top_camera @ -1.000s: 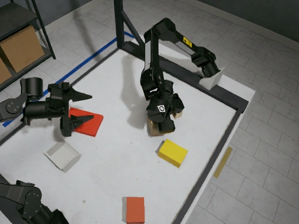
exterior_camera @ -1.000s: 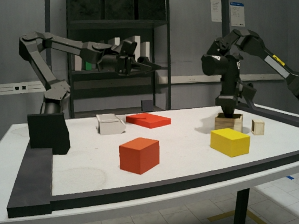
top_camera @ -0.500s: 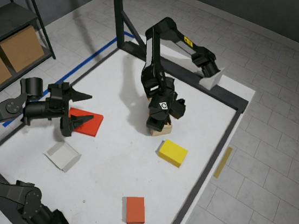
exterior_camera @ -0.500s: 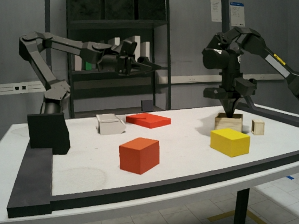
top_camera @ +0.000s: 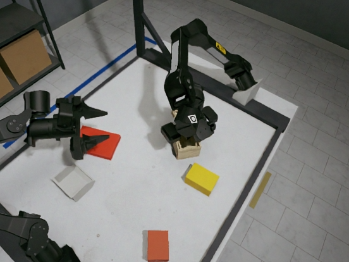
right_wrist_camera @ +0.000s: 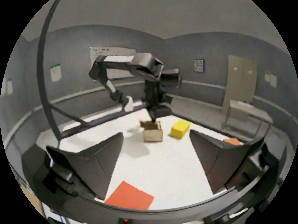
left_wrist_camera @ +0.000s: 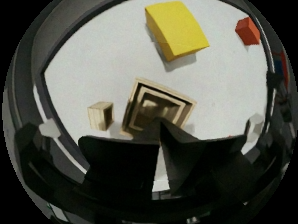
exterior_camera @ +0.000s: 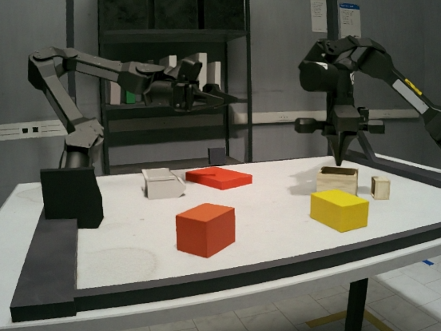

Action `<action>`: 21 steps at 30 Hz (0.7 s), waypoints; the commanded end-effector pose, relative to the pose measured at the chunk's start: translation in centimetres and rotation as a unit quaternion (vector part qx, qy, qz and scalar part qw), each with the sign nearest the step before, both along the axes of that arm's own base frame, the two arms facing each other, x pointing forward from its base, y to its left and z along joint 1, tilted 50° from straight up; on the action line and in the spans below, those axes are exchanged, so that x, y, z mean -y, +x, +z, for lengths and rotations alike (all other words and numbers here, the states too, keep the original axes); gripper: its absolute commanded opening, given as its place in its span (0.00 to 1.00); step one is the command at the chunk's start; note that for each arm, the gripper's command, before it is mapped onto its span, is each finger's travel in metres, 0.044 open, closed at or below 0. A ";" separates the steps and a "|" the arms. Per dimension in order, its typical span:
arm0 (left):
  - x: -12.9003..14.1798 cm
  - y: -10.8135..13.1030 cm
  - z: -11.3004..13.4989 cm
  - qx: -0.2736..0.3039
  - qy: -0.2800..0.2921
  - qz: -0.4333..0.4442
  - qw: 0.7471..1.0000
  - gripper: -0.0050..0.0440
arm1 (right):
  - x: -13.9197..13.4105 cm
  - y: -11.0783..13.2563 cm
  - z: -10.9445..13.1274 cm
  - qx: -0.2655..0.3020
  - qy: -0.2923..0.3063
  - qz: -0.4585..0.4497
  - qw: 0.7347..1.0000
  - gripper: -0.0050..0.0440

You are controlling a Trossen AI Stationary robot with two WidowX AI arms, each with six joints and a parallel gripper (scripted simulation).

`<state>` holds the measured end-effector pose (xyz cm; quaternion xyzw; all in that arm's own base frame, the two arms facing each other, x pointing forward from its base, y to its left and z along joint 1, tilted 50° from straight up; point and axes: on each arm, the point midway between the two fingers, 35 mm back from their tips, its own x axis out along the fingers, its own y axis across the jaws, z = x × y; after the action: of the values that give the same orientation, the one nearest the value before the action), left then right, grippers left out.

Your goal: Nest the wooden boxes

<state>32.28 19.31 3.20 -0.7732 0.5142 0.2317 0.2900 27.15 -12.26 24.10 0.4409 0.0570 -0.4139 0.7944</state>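
Observation:
A larger open wooden box [top_camera: 186, 149] [exterior_camera: 337, 180] stands upright on the table. In the left wrist view [left_wrist_camera: 156, 112] a smaller wooden box seems to sit inside it. A small wooden box [exterior_camera: 380, 187] [left_wrist_camera: 101, 116] lies on its side just beside it, mostly hidden by the arm in the top view. My left gripper [exterior_camera: 339, 156] [top_camera: 189, 137] hangs straight above the larger box, fingers shut with nothing between them. My right gripper [top_camera: 98, 124] [exterior_camera: 224, 96] is open and empty, held high above the flat red block.
A flat red block [top_camera: 102, 142] [exterior_camera: 219, 177], a yellow block [top_camera: 202, 178] [exterior_camera: 339, 209], an orange block [top_camera: 157, 245] [exterior_camera: 205, 229] and a white open box [top_camera: 73, 181] [exterior_camera: 161, 183] lie on the table. A dark frame rail runs along the back edge.

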 end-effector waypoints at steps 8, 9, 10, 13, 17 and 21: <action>-1.4 -0.4 1.4 0.158 0.088 -0.157 0.971 0.00 | -0.1 -0.1 0.0 0.003 0.000 0.000 1.000 0.92; -1.5 -0.4 1.5 0.171 0.095 -0.170 0.966 0.00 | -0.1 -0.1 0.0 0.003 0.000 0.000 1.000 0.92; -1.6 -0.5 1.6 0.185 0.103 -0.184 0.960 0.00 | -0.1 -0.1 0.0 0.003 0.000 0.000 1.000 0.92; -1.8 -0.6 1.9 0.225 0.125 -0.224 0.940 0.00 | -0.1 -0.1 0.0 0.003 0.000 0.000 1.000 0.92; -2.0 -0.7 2.0 0.251 0.139 -0.250 0.925 0.00 | -0.1 -0.1 0.0 0.003 0.000 0.000 1.000 0.92; -2.4 -1.0 2.5 0.318 0.176 -0.316 0.877 0.00 | -0.1 -0.1 0.0 0.003 0.000 0.000 1.000 0.92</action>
<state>31.34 20.89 4.97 -0.5839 0.5640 -0.0020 0.5839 27.15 -12.26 24.10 0.4409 0.0570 -0.4139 0.7944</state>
